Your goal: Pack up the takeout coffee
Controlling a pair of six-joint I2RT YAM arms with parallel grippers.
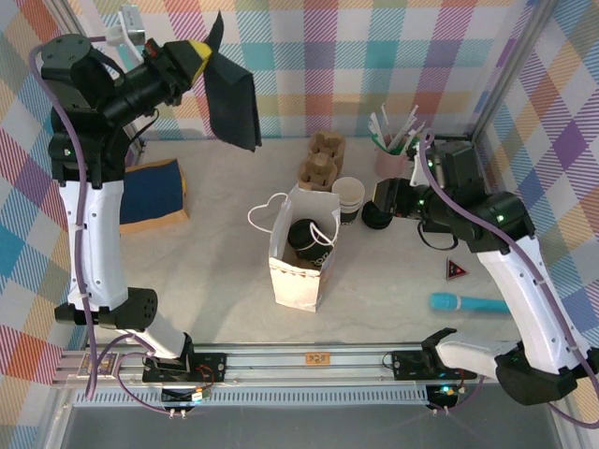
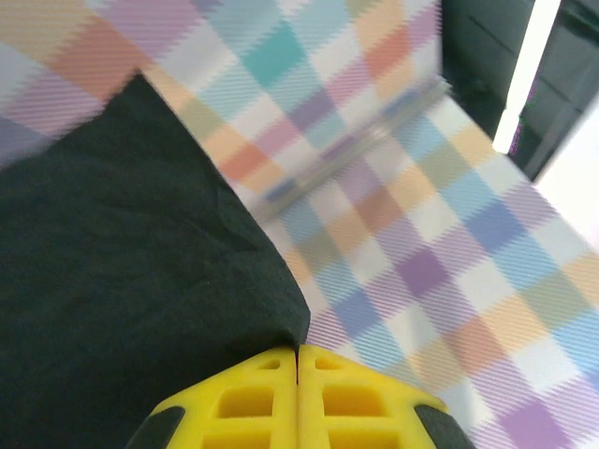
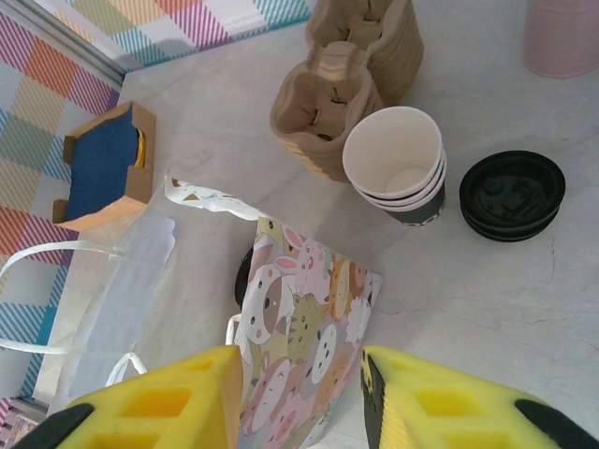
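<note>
**Left arm lifts a dark napkin as the coffee sits bagged on the table**

The left gripper (image 1: 208, 58), raised high against the plaid backdrop, has its yellow fingers (image 2: 253, 402) pressed flat together on the corner of a dark napkin (image 1: 234, 108), which hangs loose below and to its right. Well below that gripper, out on the table, a white paper bag (image 1: 295, 285) stands open, and the takeout coffee (image 1: 307, 238) sits upright inside it with its black lid facing up. The right gripper (image 3: 301, 393) hovers well above the table with its fingers spread and nothing between them. In its wrist view the bag's animal-print side lies just ahead. Beyond that stand a stack of white cups (image 3: 393, 159) and, to their right, loose black lids (image 3: 512, 195).
</note>
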